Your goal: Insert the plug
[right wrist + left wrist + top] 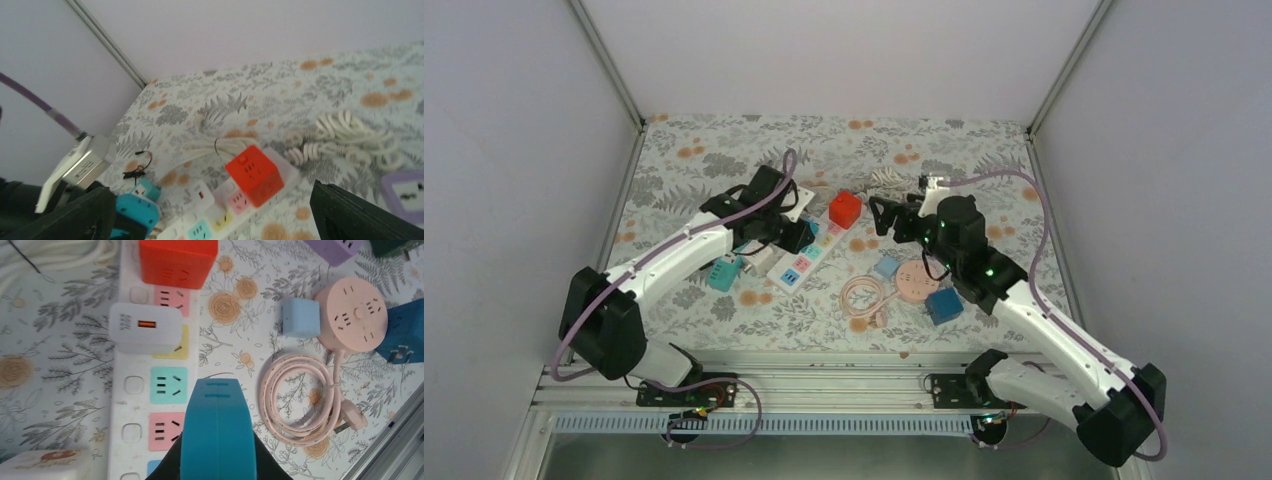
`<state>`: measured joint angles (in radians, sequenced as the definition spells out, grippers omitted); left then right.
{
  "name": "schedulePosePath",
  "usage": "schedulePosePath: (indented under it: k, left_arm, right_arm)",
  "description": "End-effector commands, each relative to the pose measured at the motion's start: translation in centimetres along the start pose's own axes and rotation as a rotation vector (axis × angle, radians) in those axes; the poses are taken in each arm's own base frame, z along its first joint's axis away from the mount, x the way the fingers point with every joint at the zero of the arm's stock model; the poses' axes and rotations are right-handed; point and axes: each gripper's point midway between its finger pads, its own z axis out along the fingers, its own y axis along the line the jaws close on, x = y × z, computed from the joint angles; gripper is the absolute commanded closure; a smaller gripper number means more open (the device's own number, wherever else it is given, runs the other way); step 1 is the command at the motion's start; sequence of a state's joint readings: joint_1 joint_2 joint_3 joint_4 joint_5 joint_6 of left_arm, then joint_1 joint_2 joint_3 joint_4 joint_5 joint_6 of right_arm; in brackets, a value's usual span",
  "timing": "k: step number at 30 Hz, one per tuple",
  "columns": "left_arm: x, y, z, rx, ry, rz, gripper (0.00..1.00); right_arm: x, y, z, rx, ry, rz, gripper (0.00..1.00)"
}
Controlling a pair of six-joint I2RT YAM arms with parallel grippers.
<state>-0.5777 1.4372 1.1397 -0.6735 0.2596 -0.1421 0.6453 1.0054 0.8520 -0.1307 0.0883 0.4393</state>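
Observation:
A white power strip [803, 256] with coloured sockets lies mid-table. A red cube adapter [845, 208] and a white USB charger [145, 328] sit plugged into it. My left gripper [796, 236] is shut on a blue plug [218, 432] and holds it over the strip's right edge, beside the mint socket [169, 385] and the pink socket [164, 430]. My right gripper [884, 215] is open and empty, right of the red cube [252, 175]. The blue plug also shows in the right wrist view [137, 212].
A pink round socket [357, 315] with its coiled cable [300, 397], a light blue adapter [300, 317] and a dark blue cube [943, 306] lie right of the strip. A teal adapter [724, 272] lies left. White coiled cable [886, 180] lies behind, with a purple cube [405, 192].

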Motion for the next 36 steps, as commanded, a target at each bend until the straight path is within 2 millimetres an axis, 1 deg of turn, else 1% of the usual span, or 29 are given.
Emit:
schedulePosePath:
  k: [1, 4, 6, 11, 14, 17, 21, 23, 26, 28, 31, 33, 36]
  left_arm:
    - [0.2, -0.7, 1.1, 0.002, 0.023, 0.052, 0.98]
    - [0.8, 0.1, 2.1, -0.034, 0.061, 0.069, 0.98]
    - [1.2, 0.8, 2.7, -0.059, 0.085, 0.071, 0.98]
    - [3.2, 2.5, 3.7, -0.125, 0.109, 0.101, 0.98]
    - [4.3, 2.8, 4.4, -0.116, 0.110, 0.134, 0.98]
    - [4.5, 2.9, 4.9, -0.109, 0.105, 0.147, 0.98]
    - [4.4, 3.6, 5.2, -0.147, 0.101, 0.162, 0.98]
    - [4.3, 3.9, 5.3, -0.160, 0.101, 0.171, 0.98]
    - [4.1, 3.8, 5.5, -0.155, 0.096, 0.192, 0.98]
    - [4.4, 3.9, 5.8, -0.155, 0.114, 0.195, 0.98]
    - [5.1, 4.3, 6.2, -0.163, 0.140, 0.192, 0.98]
    - [5.1, 4.3, 6.3, -0.165, 0.141, 0.192, 0.98]
    - [5.3, 4.9, 6.5, -0.197, 0.165, 0.187, 0.98]
  right_arm:
    - [2.6, -1.6, -1.1, 0.020, 0.054, 0.164, 0.00]
    - [2.4, -2.9, -0.5, 0.060, 0.048, 0.173, 0.00]
    - [2.9, -4.1, 0.1, 0.100, 0.072, 0.183, 0.00]
    - [5.4, -3.8, 1.4, 0.010, 0.115, 0.150, 0.00]
    - [6.7, -4.0, 2.0, -0.005, 0.134, 0.150, 0.00]
    - [7.5, -3.9, 2.8, -0.020, 0.160, 0.154, 0.00]
    - [8.3, -3.8, 3.8, -0.035, 0.189, 0.148, 0.00]
    - [8.5, -3.8, 4.2, -0.037, 0.196, 0.145, 0.00]
    - [8.8, -4.4, 4.7, -0.010, 0.203, 0.145, 0.00]
    - [8.7, -4.8, 4.8, 0.015, 0.203, 0.138, 0.00]
    - [8.2, -5.9, 4.9, 0.074, 0.189, 0.120, 0.00]
    - [7.9, -6.5, 4.9, 0.104, 0.177, 0.111, 0.00]
    - [7.4, -6.8, 5.0, 0.119, 0.171, 0.101, 0.00]
